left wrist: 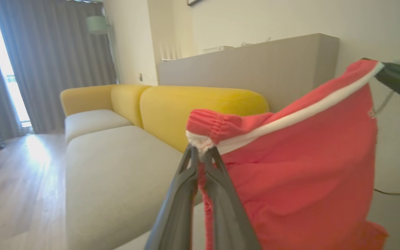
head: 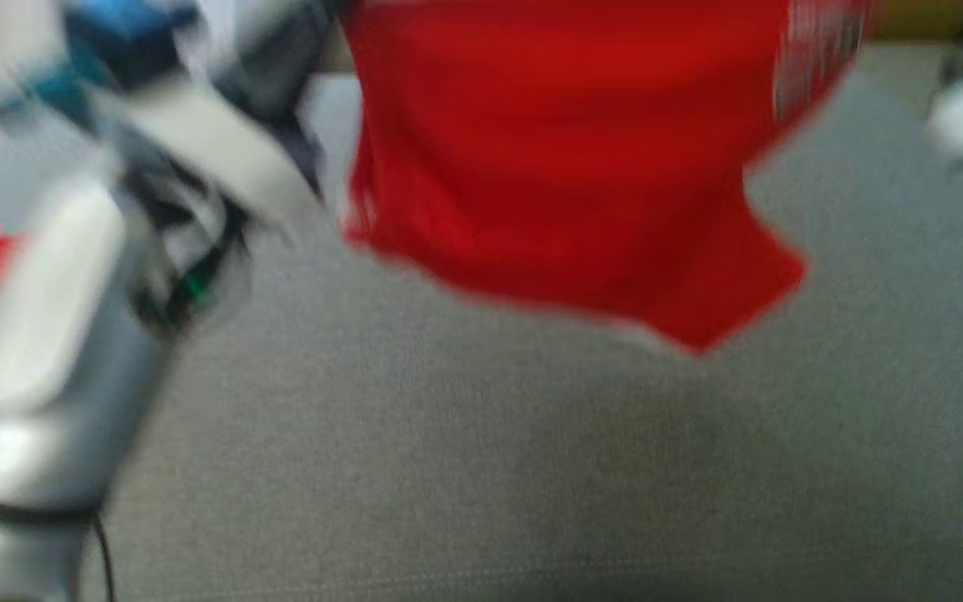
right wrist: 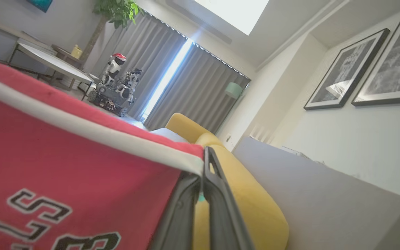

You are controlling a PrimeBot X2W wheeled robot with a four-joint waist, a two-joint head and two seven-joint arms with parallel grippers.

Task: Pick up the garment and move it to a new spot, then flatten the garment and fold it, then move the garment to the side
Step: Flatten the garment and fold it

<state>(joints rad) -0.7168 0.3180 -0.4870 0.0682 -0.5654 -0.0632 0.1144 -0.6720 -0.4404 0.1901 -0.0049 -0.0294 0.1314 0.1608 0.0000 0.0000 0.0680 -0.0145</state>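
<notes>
two grippers on one garment, and most of the job is ahead of me. the sofa [left wrist: 116, 163] is the biggest thing here, with a grey seat and a yellow back. in the head view its seat spreads out beneath the hanging cloth. the garment [head: 565, 167] is red with a white band along its top edge. it hangs in the air between my arms, and as far as the blur lets me judge it is clear of the seat. my left gripper [left wrist: 201, 151] is pinched narrow on the gathered corner of that band. my right gripper [right wrist: 202, 172] is clamped tight on the other end of it, so the band runs stretched from one to the other.

i judge the pick-up done and the carry to a new spot under way. laying it down, flattening, folding and moving it aside are all left to do.

the head view is badly smeared, but it gives me the lower hem dangling over the seat. the left wrist view adds the elastic gathers, sharp, and the dark tip of my right gripper at the far corner. the right wrist view adds the black and white lettering [right wrist: 47, 222] on the cloth and the framed pictures [right wrist: 346, 69] on the wall.
</notes>
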